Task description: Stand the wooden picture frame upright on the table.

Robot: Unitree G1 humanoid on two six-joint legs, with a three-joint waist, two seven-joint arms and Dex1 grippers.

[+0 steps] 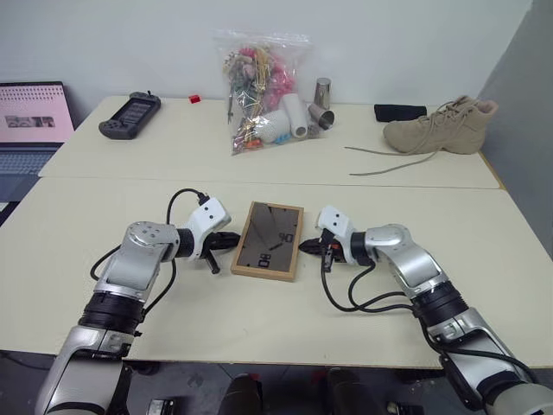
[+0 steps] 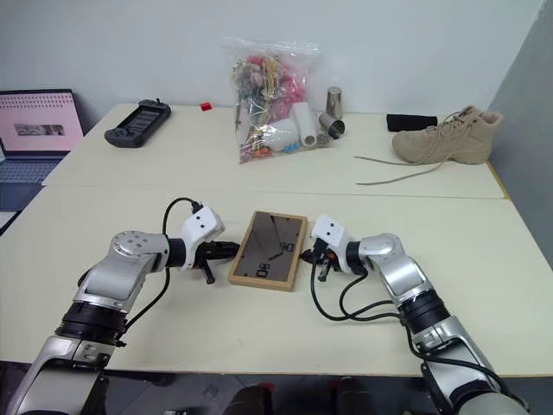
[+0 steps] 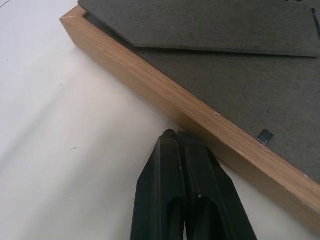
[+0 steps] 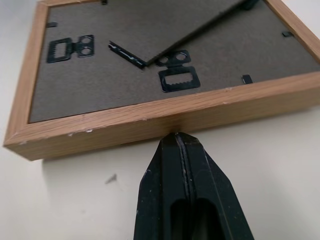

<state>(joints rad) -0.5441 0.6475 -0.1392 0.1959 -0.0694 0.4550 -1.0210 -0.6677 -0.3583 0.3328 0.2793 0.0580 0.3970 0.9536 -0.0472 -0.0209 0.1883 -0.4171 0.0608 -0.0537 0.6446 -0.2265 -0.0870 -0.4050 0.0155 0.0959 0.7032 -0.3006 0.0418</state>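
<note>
The frame (image 1: 268, 240) lies flat on the table (image 1: 259, 320), back panel up, between the two grippers. The left gripper (image 1: 232, 241) has its fingers pressed together, tip at the frame's wooden edge; the right gripper (image 1: 306, 246), also pinched together, touches the opposite edge. The frame looks light and stiff, likely with glass underneath, so fragile. The wooden rails give the firmest hold; the easel (image 4: 175, 25) probably bends easily.
</note>
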